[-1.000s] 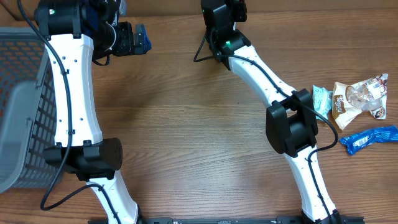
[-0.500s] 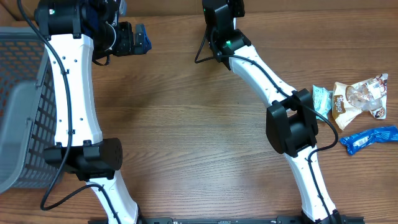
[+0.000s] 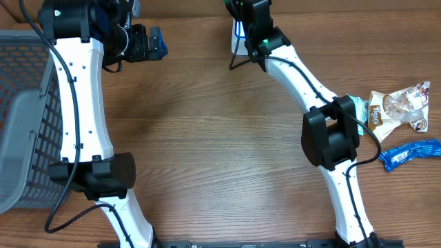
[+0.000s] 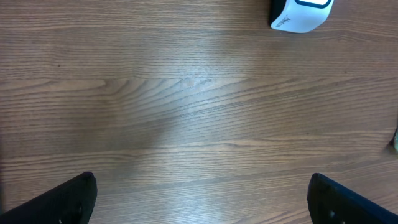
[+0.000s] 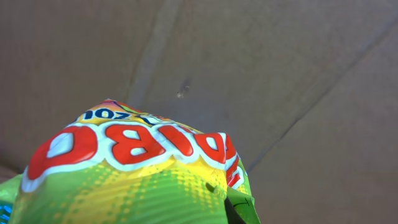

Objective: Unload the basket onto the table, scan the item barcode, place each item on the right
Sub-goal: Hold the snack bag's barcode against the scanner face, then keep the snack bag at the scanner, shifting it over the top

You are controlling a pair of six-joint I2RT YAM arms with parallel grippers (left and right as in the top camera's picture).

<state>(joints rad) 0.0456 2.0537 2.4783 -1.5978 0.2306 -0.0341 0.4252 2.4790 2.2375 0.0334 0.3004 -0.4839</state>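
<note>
A green and yellow candy bag with red letters [image 5: 137, 174] fills the lower half of the right wrist view, close to the camera. My right gripper [image 3: 248, 10] is shut on it at the far edge of the table, above a white scanner [image 3: 238, 31]. The bag hides the right gripper's fingers. The scanner [image 4: 298, 14] also shows at the top right of the left wrist view. My left gripper [image 4: 202, 199] is open and empty over bare wood, and hangs at the far left [image 3: 153, 41].
A grey mesh basket [image 3: 21, 117] stands at the left edge. At the right lie a teal packet [image 3: 356, 110], a brown and white snack bag [image 3: 400, 110] and a blue wrapper [image 3: 410, 153]. A cardboard wall fills the background of the right wrist view.
The right arm has shifted to the right at the far edge, uncovering the white scanner beneath its gripper. The left arm has not moved.
</note>
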